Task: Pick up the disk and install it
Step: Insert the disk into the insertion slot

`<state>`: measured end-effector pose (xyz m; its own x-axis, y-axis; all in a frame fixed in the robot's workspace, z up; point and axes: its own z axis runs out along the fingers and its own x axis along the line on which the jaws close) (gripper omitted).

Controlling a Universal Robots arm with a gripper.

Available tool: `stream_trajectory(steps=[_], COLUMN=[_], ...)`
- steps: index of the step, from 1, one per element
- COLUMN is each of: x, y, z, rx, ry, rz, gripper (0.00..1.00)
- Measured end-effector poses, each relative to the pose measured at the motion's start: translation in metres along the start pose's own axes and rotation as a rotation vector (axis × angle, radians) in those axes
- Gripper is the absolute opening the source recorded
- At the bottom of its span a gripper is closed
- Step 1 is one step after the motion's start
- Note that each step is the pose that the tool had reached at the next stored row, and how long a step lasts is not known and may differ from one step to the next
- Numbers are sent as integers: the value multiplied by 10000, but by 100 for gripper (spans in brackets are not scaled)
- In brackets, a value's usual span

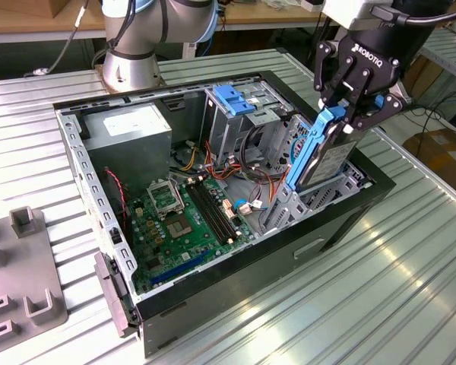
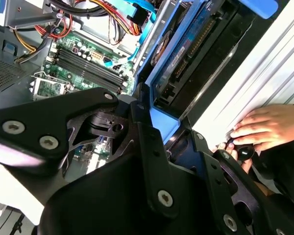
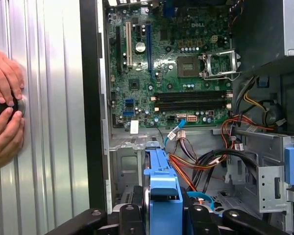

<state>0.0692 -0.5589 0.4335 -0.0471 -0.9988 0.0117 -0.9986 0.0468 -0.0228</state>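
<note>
While the claw (image 1: 354, 114) pinches the disk (image 1: 330, 161) by its blue frame, the disk hangs steeply tilted just below it, long axis slanting down into the computer case (image 1: 235, 280) (exterior view's right end).

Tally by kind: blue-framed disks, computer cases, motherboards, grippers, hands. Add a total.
disk: 1
case: 1
motherboard: 1
gripper: 1
hands: 2
Total: 6
</note>
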Motion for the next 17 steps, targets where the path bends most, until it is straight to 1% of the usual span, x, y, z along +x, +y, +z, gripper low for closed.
stream_trajectory(steps=[5,10,12,17], x=[0,-1,-2,-3], y=[0,2,3,5], z=[79,143,186,268], rx=[-8,-10,-11,-12], ry=[-1,-1,-1,-1], rz=[0,0,0,0], gripper=[37,37,37,37])
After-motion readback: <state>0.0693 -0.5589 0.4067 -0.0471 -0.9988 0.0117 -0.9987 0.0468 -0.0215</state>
